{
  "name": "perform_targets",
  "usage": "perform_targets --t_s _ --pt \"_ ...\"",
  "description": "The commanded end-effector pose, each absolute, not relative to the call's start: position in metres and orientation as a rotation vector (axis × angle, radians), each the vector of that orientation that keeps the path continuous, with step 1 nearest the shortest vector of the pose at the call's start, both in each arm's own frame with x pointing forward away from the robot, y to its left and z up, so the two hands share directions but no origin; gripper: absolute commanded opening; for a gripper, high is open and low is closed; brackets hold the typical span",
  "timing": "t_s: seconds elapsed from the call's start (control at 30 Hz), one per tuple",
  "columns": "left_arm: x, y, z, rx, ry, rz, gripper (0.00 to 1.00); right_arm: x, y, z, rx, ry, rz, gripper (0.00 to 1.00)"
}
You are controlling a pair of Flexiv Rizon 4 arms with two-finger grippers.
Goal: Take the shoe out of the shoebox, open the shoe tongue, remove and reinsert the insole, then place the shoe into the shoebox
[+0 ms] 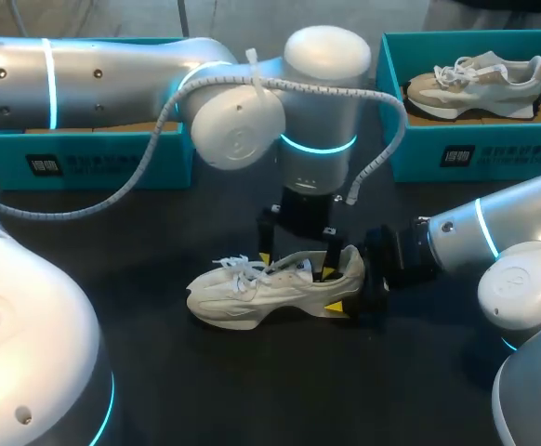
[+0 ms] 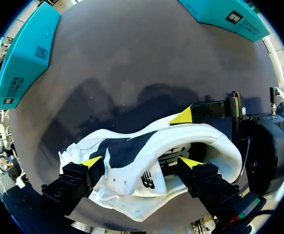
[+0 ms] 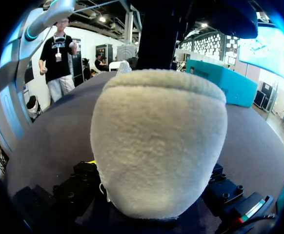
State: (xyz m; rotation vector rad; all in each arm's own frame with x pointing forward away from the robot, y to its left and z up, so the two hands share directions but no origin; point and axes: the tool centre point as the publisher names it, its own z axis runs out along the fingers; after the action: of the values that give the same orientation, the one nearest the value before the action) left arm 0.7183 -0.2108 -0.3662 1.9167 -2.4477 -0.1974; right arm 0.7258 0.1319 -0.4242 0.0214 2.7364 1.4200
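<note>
Pinching the shoe (image 1: 270,290) — heel end — the right tool (image 1: 352,283) sits half-hidden.

Both arms, the left arm (image 1: 112,79) and the right arm (image 1: 521,228), are chunky rounded links in glossy white and brushed silver, with glowing cyan rings (image 1: 317,144) at the joints and a few tiny dark screw holes (image 1: 97,72) along the silver section. There's a white spiral-wrapped cable (image 1: 387,125) looping loose off the left one. The left gripper (image 2: 141,162) and right gripper (image 1: 349,279) are blocky black metal dotted with screws, with pointy bright yellow tips and a little red-and-green strip (image 2: 244,209) on the body.
</note>
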Motion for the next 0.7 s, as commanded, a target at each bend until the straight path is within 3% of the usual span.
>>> perform_targets --t_s 0.03,0.7 --pt "0.716 -0.214 -0.365 1.934 -2.459 -0.223 1.00 0.727 0.136 -0.426 0.024 2.738 1.415 0.00" --pt "0.716 -0.167 -0.351 2.114 -2.389 -0.276 1.00 0.727 0.136 -0.426 0.024 2.738 1.415 0.00"
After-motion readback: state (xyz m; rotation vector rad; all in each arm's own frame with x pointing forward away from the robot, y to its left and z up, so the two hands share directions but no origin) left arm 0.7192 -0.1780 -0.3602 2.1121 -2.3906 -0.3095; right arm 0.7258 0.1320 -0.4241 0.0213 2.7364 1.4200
